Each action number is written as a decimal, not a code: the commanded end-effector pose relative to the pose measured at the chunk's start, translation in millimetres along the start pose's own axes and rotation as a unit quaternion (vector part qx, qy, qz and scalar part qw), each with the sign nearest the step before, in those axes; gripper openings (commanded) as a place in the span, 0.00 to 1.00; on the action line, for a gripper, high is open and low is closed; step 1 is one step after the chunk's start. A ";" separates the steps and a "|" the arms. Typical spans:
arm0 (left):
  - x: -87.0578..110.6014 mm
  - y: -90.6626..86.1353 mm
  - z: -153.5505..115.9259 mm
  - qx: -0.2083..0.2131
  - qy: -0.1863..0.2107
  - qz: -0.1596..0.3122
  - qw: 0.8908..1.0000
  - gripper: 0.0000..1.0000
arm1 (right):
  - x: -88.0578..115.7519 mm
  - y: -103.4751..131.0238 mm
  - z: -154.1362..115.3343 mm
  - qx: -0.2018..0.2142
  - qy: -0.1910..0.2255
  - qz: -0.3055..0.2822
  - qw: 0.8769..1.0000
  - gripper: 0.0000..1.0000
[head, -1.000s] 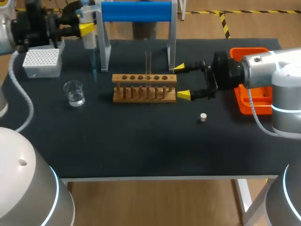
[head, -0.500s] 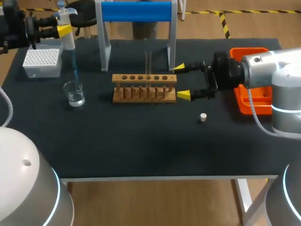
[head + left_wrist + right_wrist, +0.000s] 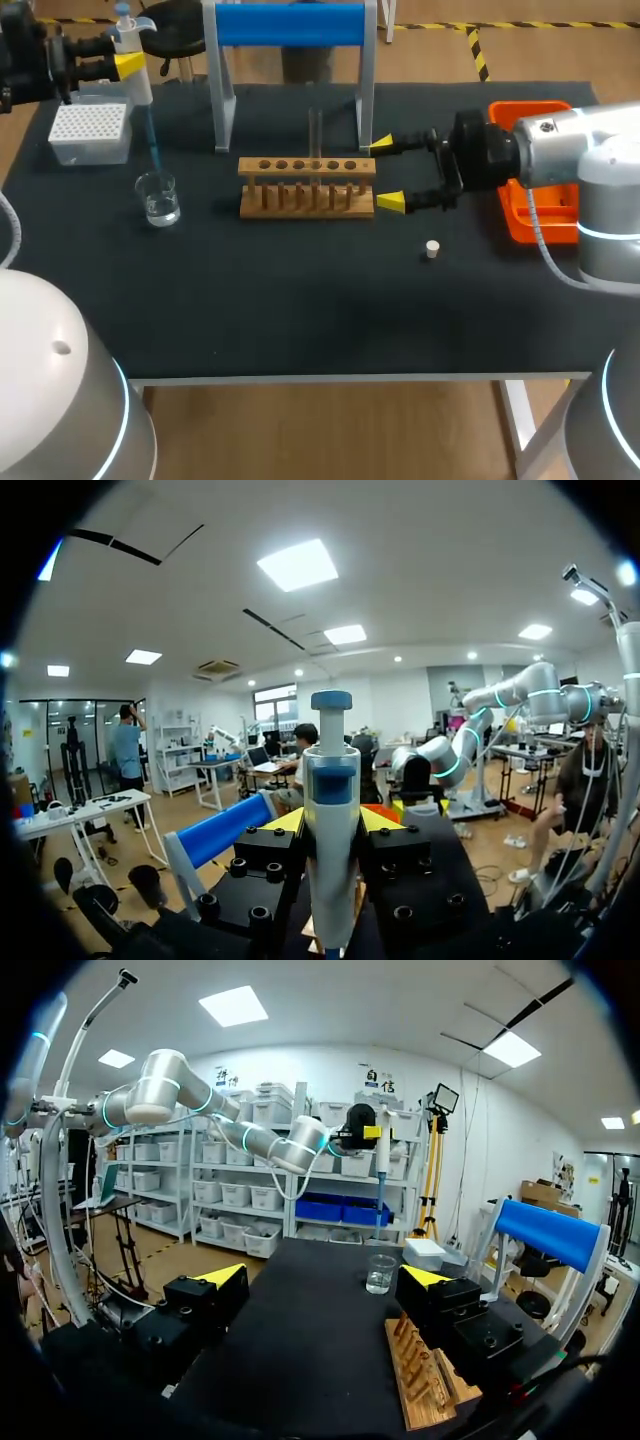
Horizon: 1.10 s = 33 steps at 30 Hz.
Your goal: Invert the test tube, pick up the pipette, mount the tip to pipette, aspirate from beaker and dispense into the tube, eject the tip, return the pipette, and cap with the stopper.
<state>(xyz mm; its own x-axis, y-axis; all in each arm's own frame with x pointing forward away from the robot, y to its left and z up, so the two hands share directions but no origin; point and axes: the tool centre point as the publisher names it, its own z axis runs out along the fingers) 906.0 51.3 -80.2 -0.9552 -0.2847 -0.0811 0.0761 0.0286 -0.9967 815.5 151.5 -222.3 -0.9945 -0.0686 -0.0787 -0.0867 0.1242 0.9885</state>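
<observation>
My left gripper [image 3: 128,64] is shut on the white pipette [image 3: 133,70], which hangs upright at the table's far left. Its blue tip [image 3: 150,130] points down just above and behind the glass beaker [image 3: 158,198] of clear liquid. In the left wrist view the pipette [image 3: 331,870] stands between the left gripper's [image 3: 331,823] yellow fingers. A clear test tube [image 3: 314,130] stands upright in the wooden rack [image 3: 307,187]. My right gripper [image 3: 386,173] is open at the rack's right end, its fingers on either side of that end. The white stopper [image 3: 432,249] lies in front of it.
A white tip box [image 3: 90,130] sits at the far left behind the beaker. The blue pipette stand [image 3: 290,25] rises behind the rack. An orange tray [image 3: 535,170] lies at the right under my right arm. The right wrist view shows beaker [image 3: 380,1273] and rack [image 3: 425,1375] ahead.
My left arm has carried the pipette leftward from beside the blue stand to above the beaker. The right arm has stayed still.
</observation>
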 end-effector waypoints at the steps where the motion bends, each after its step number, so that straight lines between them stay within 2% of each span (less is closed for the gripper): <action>1: -1.0 -0.9 -3.1 -0.001 -0.001 0.002 1.000 0.00 | 0.3 0.4 -1.2 0.001 0.001 0.000 1.000 1.00; 33: -2.0 -5.1 -5.7 0.000 -0.008 0.004 1.000 0.00 | 0.3 0.4 -1.2 0.001 0.001 0.000 1.000 1.00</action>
<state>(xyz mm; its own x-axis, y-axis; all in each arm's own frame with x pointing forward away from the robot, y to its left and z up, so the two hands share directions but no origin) 906.7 57.5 -74.9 -0.9506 -0.2982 -0.0865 0.0814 0.0297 -0.9962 815.5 151.5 -222.2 -0.9945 -0.0685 -0.0787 -0.0868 0.1242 0.9885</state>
